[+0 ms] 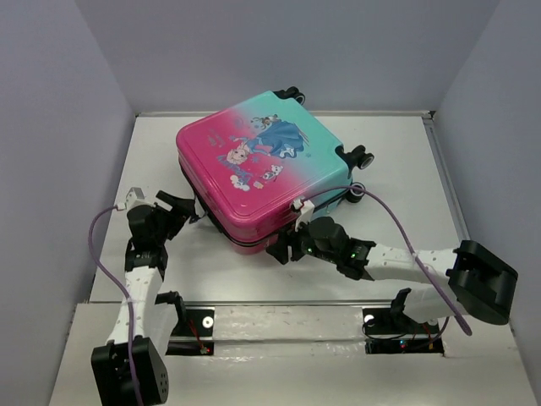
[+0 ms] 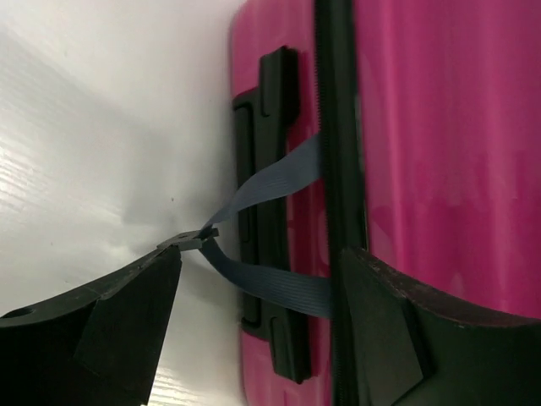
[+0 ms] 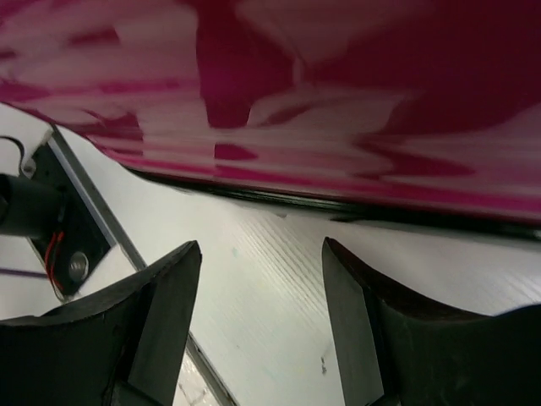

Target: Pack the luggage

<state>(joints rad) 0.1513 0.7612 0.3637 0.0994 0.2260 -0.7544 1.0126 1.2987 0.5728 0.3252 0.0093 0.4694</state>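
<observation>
The closed pink-to-teal hard-shell child's suitcase (image 1: 258, 169) lay flat at the middle of the white table (image 1: 254, 279). Left gripper (image 2: 262, 262) gaped wide at its black side handle (image 2: 272, 85), with a grey webbing strap (image 2: 270, 182) loose between the fingers and nothing gripped. Right gripper (image 3: 262, 254) was spread open and empty at the suitcase's near edge.

A white worktop (image 1: 152, 169), faintly ribbed and slightly glossy, is boxed in by plain pale grey panels: a back wall (image 1: 279, 51) behind it, a left wall (image 1: 51, 127) and a right wall (image 1: 499, 127) at its sides. Soft, even light falls on it. A pale strip (image 1: 287, 323) runs along its near edge.
</observation>
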